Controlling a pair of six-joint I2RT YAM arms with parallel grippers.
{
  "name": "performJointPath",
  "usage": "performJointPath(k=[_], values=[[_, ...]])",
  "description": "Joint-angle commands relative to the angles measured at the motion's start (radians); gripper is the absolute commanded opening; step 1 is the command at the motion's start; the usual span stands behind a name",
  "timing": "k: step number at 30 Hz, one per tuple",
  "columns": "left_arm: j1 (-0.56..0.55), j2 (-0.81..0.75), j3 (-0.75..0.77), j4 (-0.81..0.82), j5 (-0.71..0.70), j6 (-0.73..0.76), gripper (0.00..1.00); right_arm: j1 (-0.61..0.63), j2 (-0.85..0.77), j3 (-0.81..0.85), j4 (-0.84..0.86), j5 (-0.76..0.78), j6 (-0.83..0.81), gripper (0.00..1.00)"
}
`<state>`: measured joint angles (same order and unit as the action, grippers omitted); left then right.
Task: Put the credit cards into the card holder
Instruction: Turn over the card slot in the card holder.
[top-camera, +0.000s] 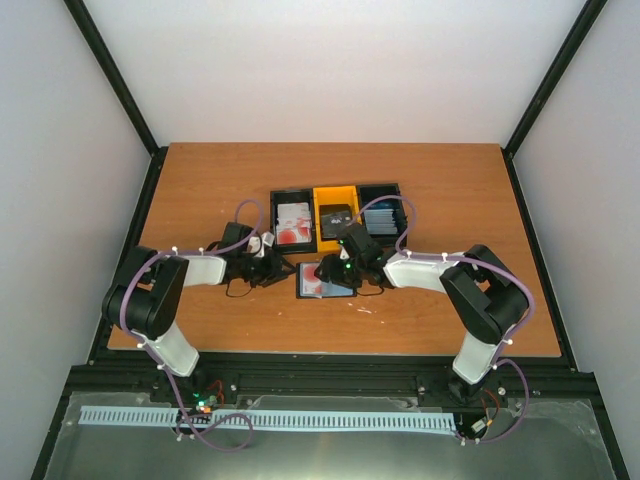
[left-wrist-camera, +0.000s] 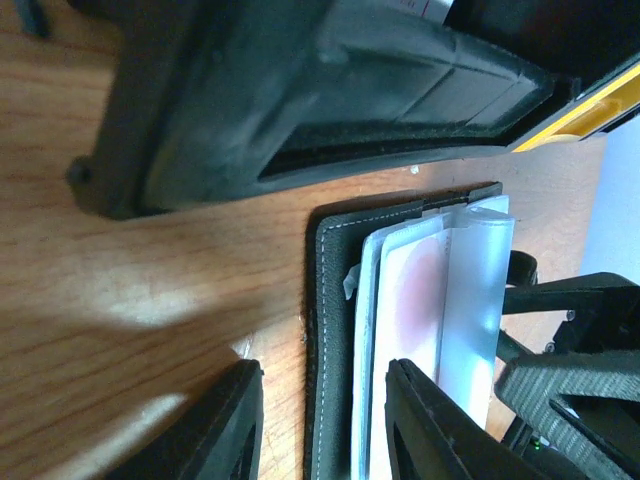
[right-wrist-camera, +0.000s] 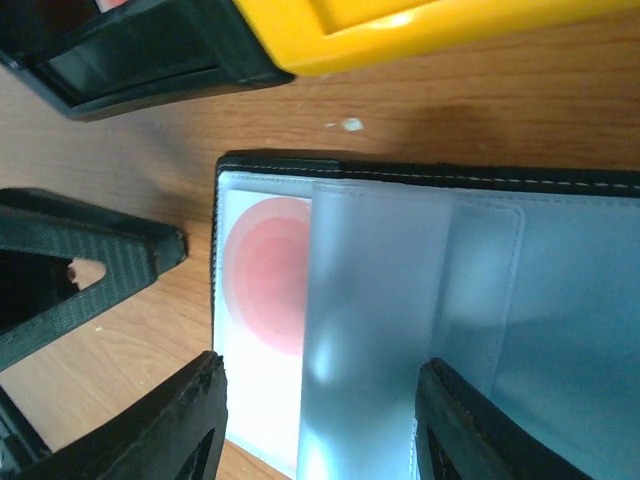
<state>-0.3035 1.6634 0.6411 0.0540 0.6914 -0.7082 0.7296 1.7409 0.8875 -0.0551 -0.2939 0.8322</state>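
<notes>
The left hand (left-wrist-camera: 322, 405) hangs low over the bench (left-wrist-camera: 130, 290), its fingers apart and astride the stitched edge of the open card holder (left-wrist-camera: 330, 300). Just past that edge, a white credit card (left-wrist-camera: 415, 295) with a red blotch lies in the holder, partly under a frosted sleeve (left-wrist-camera: 478, 290). The right hand (right-wrist-camera: 320, 400) faces the left one, also spread, above that card. Beyond both hands' fingertips stand a black bin (top-camera: 274, 220) and a yellow bin (top-camera: 337, 194).

The top camera looks down from high above, on the near side of the card holder (top-camera: 322, 278), and is far from it. The left wrist camera sits low and very near at its left, facing right across the card holder (left-wrist-camera: 330, 330). The right wrist camera hangs close over it, tilted leftward. All three views share the open card holder (right-wrist-camera: 430, 300).
</notes>
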Motion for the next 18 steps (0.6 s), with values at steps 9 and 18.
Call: performJointPath(k=[9, 18], values=[[-0.005, -0.012, 0.018, -0.007, -0.03, 0.014, 0.36, 0.004, -0.008, -0.013, 0.116, -0.102, -0.027, 0.55], [-0.006, -0.072, 0.005, -0.028, -0.107, 0.0, 0.34, 0.009, -0.001, -0.022, 0.214, -0.186, -0.038, 0.57]])
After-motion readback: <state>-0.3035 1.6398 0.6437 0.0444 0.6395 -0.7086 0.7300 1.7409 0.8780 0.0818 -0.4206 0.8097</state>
